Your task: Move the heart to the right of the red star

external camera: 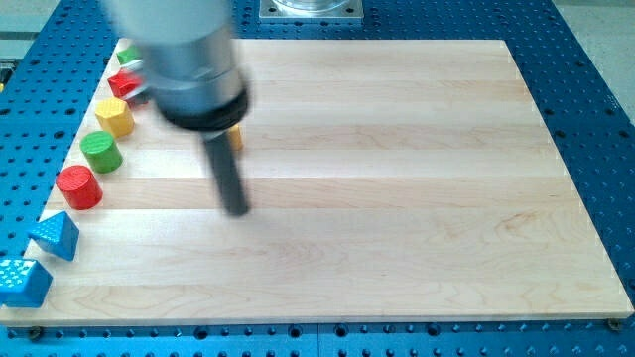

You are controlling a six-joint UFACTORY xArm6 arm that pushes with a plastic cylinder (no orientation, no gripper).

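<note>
My tip (236, 210) rests on the wooden board (397, 198), left of its middle. A small yellow-orange block (235, 136) shows just behind the rod, mostly hidden by the arm, so its shape cannot be made out. A red block (123, 83), probably the red star, lies at the board's upper left edge, partly hidden by the arm. The tip is below and to the right of both.
A row of blocks runs down the board's left edge: a green block (126, 56), a yellow block (114, 117), a green cylinder (101, 152), a red cylinder (78, 186), a blue triangle (55, 236) and another blue block (22, 283).
</note>
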